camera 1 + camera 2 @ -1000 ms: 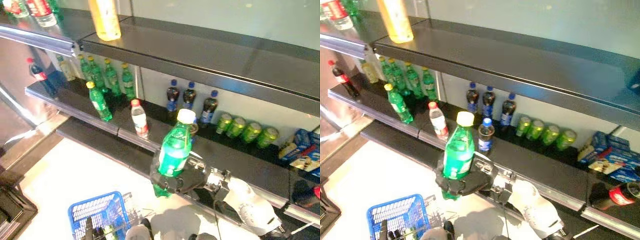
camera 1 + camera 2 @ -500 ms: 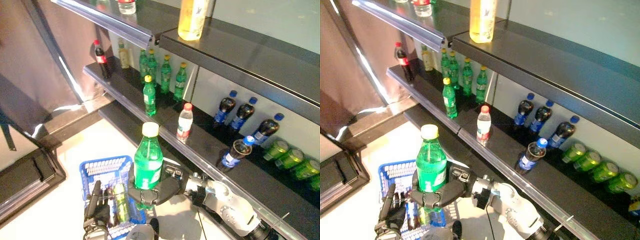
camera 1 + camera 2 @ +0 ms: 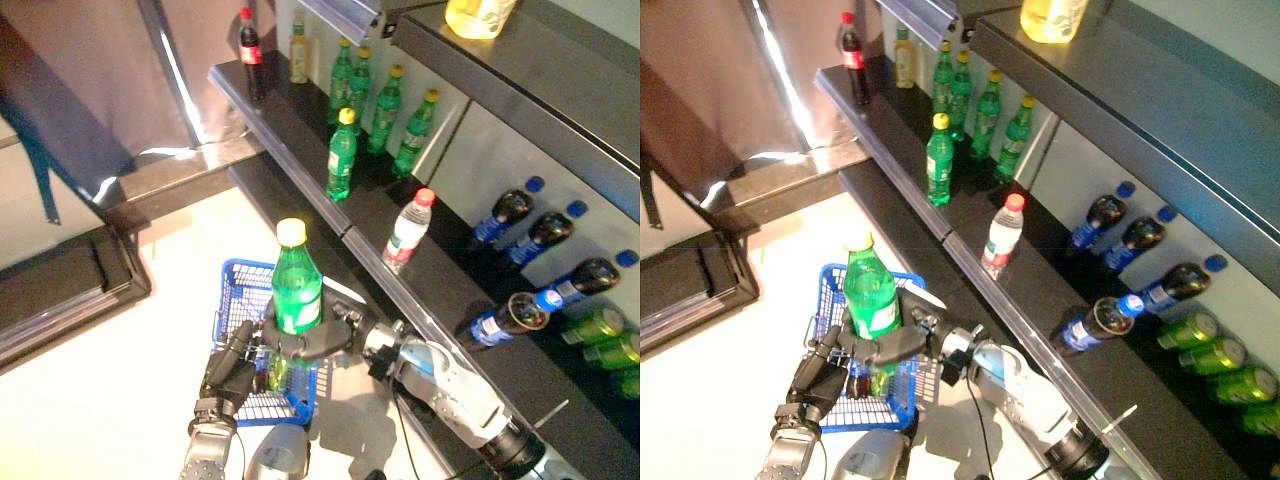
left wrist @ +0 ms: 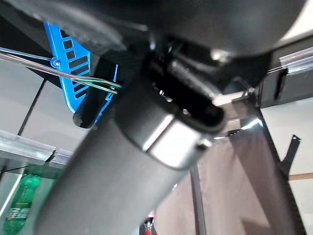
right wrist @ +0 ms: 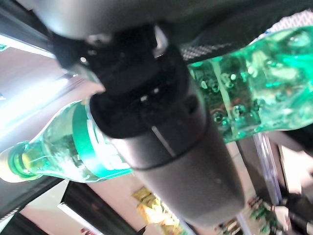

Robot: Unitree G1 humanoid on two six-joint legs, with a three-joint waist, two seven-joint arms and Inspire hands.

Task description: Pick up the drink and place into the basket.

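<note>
My right hand (image 3: 312, 343) is shut on a green bottle (image 3: 296, 290) with a pale yellow cap and holds it upright over the blue basket (image 3: 240, 300). The right wrist view shows the bottle (image 5: 254, 98) across the hand (image 5: 161, 127). My left hand (image 3: 232, 370) is shut on the basket's thin wire handles (image 4: 58, 73) and holds the basket up in front, off the floor. A small bottle with a yellow cap (image 3: 272, 372) lies inside the basket.
Dark shelves (image 3: 300, 150) run along the right with green bottles (image 3: 385, 100), a clear bottle with a red cap (image 3: 407, 228), dark bottles with blue caps (image 3: 520, 215) and green cans (image 3: 600, 330). A low dark platform (image 3: 60, 290) lies at the left.
The camera has swung left and down. My right hand has carried the green bottle left until it stands over the blue basket, which now hangs under the bottle.
</note>
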